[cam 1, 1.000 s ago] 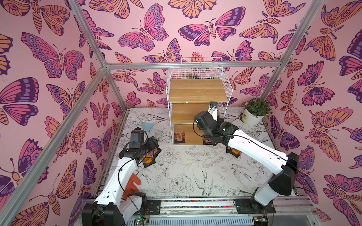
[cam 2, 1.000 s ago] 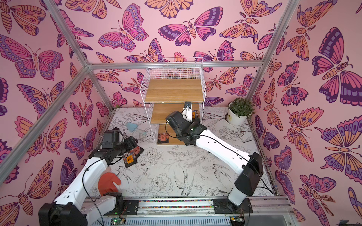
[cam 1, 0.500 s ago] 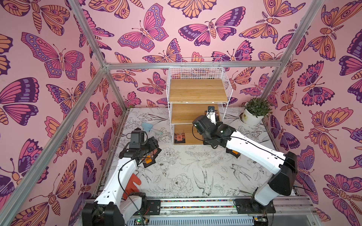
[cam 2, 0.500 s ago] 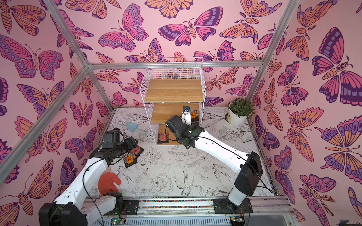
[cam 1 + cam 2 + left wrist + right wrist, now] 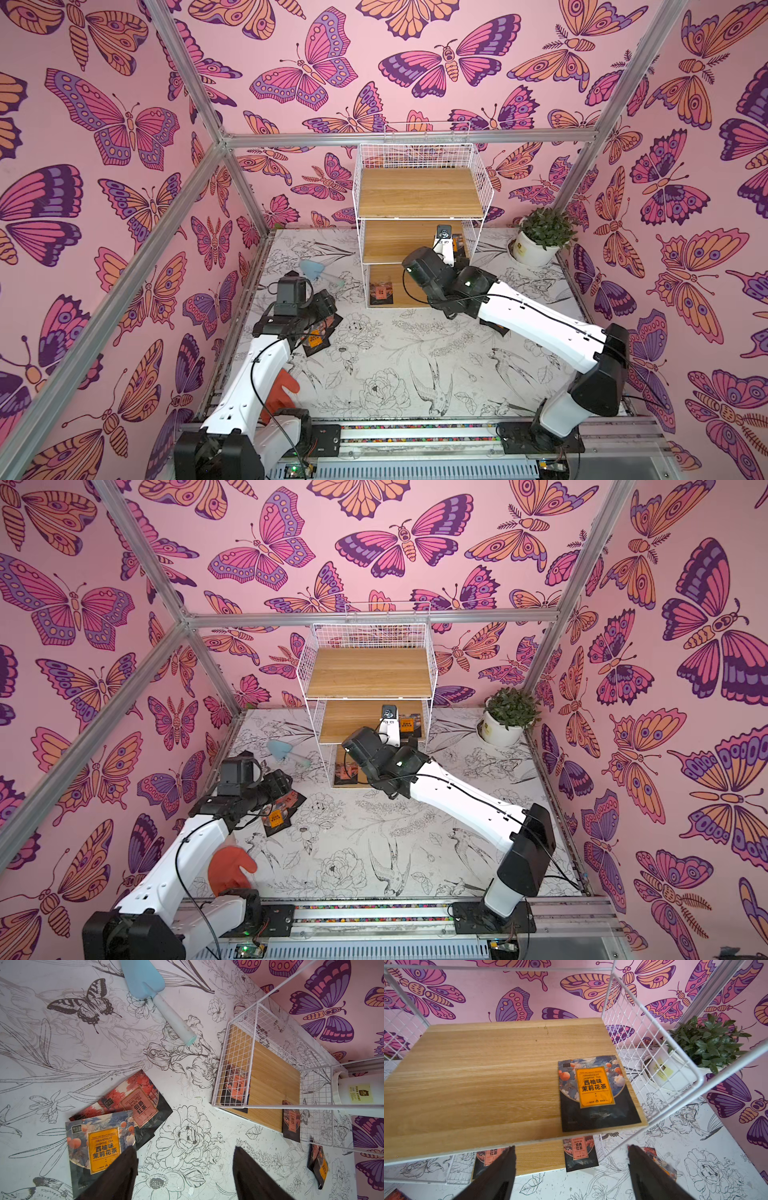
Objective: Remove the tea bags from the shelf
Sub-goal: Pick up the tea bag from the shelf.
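Note:
The shelf (image 5: 419, 195) (image 5: 370, 675) stands at the back of the table. An orange-label tea bag (image 5: 596, 1088) (image 5: 409, 726) lies on the right of its middle board. My right gripper (image 5: 571, 1147) hangs open and empty just in front of that board's edge. Two reddish tea bags (image 5: 579, 1151) (image 5: 490, 1155) lie on the bottom board, one of them (image 5: 381, 291) showing in a top view. My left gripper (image 5: 184, 1148) is open over the table beside two overlapping tea bags (image 5: 99, 1142) (image 5: 137, 1101). Another tea bag (image 5: 319, 1165) lies on the table right of the shelf.
A white pot with a green plant (image 5: 536, 245) (image 5: 708, 1043) stands right of the shelf. A light blue trowel (image 5: 316, 270) (image 5: 158, 995) lies left of it. An orange-red mitt (image 5: 280, 390) lies by the left arm's base. Wire-grid walls close in the shelf's sides.
My right arm has shifted a little to the left in front of the middle board. The left arm has not moved.

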Robot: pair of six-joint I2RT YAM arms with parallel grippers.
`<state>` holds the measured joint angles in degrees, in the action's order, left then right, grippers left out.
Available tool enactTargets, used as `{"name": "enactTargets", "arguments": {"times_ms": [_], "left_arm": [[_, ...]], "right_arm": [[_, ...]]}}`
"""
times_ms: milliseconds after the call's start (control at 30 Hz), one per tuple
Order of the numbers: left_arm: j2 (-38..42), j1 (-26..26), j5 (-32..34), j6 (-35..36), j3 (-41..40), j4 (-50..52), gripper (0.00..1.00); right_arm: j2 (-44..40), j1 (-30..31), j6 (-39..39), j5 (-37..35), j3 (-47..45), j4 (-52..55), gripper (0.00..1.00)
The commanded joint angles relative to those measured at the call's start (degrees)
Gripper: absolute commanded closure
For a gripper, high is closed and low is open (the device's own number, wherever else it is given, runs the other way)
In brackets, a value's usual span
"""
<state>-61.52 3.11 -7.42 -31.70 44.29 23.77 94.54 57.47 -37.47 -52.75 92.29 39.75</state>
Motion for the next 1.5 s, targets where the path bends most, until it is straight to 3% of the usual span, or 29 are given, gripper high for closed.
{"name": "enactTargets", "arguments": {"times_ms": [0,333,1467], "left_arm": [[0.26,-0.48,-0.48,1.0,-1.17,-1.07,0.24],[0.34,-0.68,-0.8,0.92,-1.32,-1.34,0.24],[0.41,-1.01,-1.02,0.91,-2.01,-1.82,0.24]], "right_arm": [[0.52,0.25,-0.24,-3.45,2.72,1.07,0.13],[4.43,-0.57,-3.27,-3.58,8.95,7.79,0.13],[1.29,-4.78,-6.74,4.06,4.59,6.77,0.16]]}}
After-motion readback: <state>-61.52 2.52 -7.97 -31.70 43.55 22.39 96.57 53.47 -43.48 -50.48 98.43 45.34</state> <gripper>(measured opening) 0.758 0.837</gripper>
